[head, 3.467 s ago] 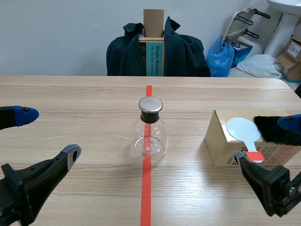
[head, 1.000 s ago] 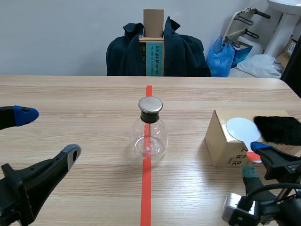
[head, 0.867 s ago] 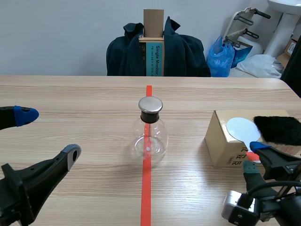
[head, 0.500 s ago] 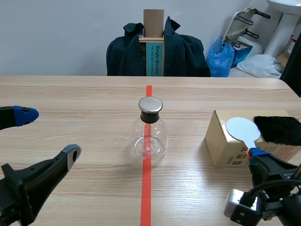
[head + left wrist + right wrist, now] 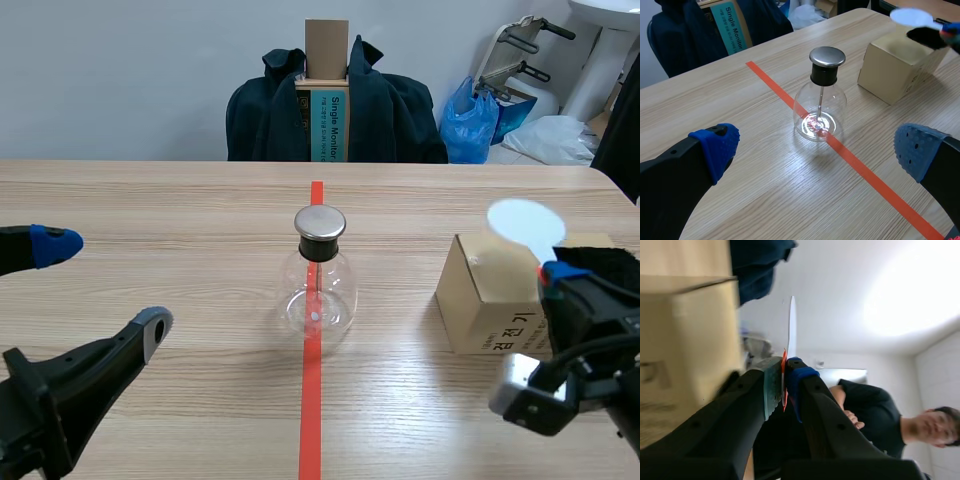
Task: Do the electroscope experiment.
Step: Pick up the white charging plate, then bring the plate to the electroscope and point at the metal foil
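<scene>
My right pincer, low at the right of the frame, is pinching the orange-red handle of the white paddle. Its two pads press on the handle from either side, and the round disc stands up above them. In the scene view the disc shows just over the top edge of the cardboard box, which sits on the surface at the right. A black fur cloth lies on the box top, partly hidden behind my right arm.

The electroscope flask stands upright at the middle of the frame, on the orange-red tape line, well apart from the box. It is a clear round glass bulb with a black neck and a flat metal cap; a thin rod hangs down from the cap inside the glass.

My left pincer is spread wide at the lower left, holding nothing. From its wrist camera the flask stands ahead of it, in line with the gap between the two fingers and touched by neither.

At the top centre, beyond the far edge of the surface, a dark jacket hangs draped.
</scene>
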`<action>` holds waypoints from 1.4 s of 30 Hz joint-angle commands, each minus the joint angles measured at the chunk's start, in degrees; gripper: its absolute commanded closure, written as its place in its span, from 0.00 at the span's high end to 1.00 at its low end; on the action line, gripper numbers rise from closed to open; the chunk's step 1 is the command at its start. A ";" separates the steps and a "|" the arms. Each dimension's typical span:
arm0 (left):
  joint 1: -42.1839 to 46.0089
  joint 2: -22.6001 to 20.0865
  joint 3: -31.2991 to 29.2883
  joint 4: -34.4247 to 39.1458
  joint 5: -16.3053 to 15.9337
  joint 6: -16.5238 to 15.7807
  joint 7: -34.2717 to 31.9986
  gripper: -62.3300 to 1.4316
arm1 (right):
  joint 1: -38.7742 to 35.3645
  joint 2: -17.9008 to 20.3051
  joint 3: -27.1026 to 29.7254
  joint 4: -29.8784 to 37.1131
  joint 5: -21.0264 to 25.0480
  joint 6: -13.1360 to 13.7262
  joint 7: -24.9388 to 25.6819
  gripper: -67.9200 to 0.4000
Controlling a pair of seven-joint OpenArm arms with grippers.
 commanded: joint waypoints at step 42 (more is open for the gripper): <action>-50.69 6.56 35.74 -50.23 12.07 -5.73 -11.91 0.05 | 0.83 2.97 17.75 34.62 23.32 -3.34 9.94 0.02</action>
